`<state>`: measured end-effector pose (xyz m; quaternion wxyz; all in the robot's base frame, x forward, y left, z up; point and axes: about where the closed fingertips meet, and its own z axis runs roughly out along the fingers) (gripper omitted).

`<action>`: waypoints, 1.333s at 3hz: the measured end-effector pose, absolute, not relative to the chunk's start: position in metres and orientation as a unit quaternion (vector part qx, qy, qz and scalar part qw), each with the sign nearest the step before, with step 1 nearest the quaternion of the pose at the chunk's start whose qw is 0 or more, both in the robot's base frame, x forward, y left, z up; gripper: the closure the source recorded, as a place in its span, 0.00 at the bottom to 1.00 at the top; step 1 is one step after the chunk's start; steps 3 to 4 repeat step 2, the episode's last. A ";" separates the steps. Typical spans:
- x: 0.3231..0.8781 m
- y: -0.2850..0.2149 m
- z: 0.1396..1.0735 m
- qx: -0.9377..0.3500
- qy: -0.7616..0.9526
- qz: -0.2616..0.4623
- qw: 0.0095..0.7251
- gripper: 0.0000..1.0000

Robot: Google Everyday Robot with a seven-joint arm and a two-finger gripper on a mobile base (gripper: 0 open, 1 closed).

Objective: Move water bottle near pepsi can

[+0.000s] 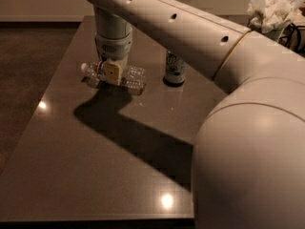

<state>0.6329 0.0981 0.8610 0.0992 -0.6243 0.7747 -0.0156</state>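
The water bottle [133, 76] lies on its side on the dark table [95, 166], far left of centre, with its white cap [86, 68] pointing left. My gripper [113, 73] comes straight down over the bottle's middle. Its tan finger [113, 74] covers the label band, and the gripper is opening. A white-and-green can [175, 67] stands upright just right of the bottle. The pepsi can is not in view; my arm [190, 32] hides much of the far side of the table.
My arm's large elbow [252, 151] fills the right foreground and covers that part of the table. A container of crumpled white paper [271, 11] stands at the far right. The table's left edge [33, 123] borders dark floor.
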 end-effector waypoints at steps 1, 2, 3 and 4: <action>0.636 0.095 0.854 -0.629 0.772 -0.008 0.095 0.12; 0.638 0.097 0.853 -0.629 0.771 -0.007 0.097 0.00; 0.638 0.097 0.853 -0.629 0.771 -0.007 0.097 0.00; 0.638 0.097 0.853 -0.629 0.771 -0.007 0.097 0.00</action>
